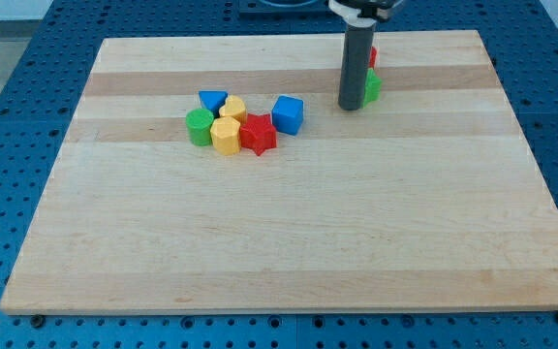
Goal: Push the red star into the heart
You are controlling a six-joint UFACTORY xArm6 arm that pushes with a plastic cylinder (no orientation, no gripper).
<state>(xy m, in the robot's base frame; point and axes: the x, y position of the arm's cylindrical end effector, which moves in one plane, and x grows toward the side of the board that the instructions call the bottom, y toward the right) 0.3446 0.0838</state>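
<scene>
My tip (351, 107) rests on the wooden board (289, 242) toward its far side, right of centre, and it carries nothing: it is a plain dark rod with no jaws to open or close. Just behind the rod, partly hidden by it, sit a green block (372, 88) and, farther back, a red block (372, 56); their shapes are too covered to make out, and I cannot tell whether my tip touches the green one. The red star (258, 134) lies well to the left of my tip and a little nearer, in a tight cluster. The yellow heart (232, 109) sits just beyond and left of the star, the two close enough that they seem to touch. A yellow hexagonal block (226, 136) presses against the star's left side, a green cylinder (200, 126) stands at the cluster's left end, a blue triangular block (212, 100) sits at the cluster's back, and a blue cube (288, 114) sits just right of the star, between the cluster and my tip.
</scene>
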